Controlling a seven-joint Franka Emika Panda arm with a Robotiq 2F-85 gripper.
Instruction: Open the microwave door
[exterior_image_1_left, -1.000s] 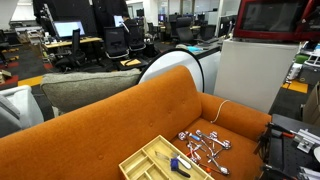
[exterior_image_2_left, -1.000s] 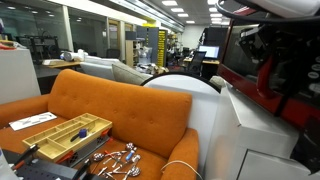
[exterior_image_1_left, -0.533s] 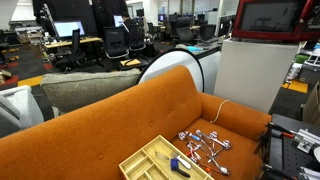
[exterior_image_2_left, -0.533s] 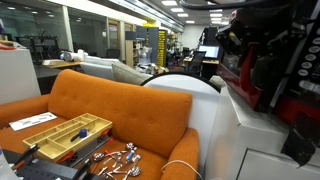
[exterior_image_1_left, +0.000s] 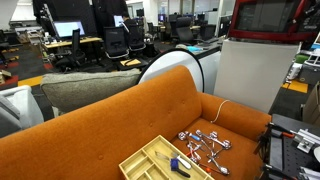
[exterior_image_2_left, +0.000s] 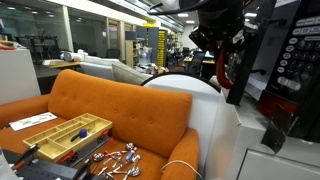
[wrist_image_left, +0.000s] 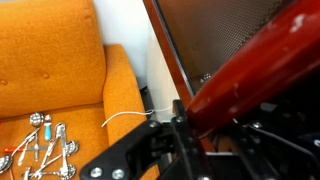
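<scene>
The red microwave (exterior_image_1_left: 268, 20) stands on top of a tall white cabinet (exterior_image_1_left: 245, 75). In an exterior view the microwave door (exterior_image_2_left: 236, 76) is swung partly open, and the dark control panel (exterior_image_2_left: 298, 55) shows beside it. My black gripper (exterior_image_2_left: 221, 42) is at the door's free edge. In the wrist view the red door frame (wrist_image_left: 255, 62) runs diagonally, with its dark mesh window (wrist_image_left: 215, 28) above. My gripper (wrist_image_left: 190, 125) is closed around the door's handle. The fingertips are partly hidden by the handle.
An orange sofa (exterior_image_1_left: 120, 120) stands below the cabinet. On it lie a wooden divided tray (exterior_image_1_left: 160, 160) and a pile of metal cutlery (exterior_image_1_left: 205, 145). A white cable (wrist_image_left: 125, 118) runs over the sofa's armrest. Office desks and chairs fill the background.
The door has swung further open with my gripper on it. The arm has moved away from the microwave body, and the control panel has come into view.
</scene>
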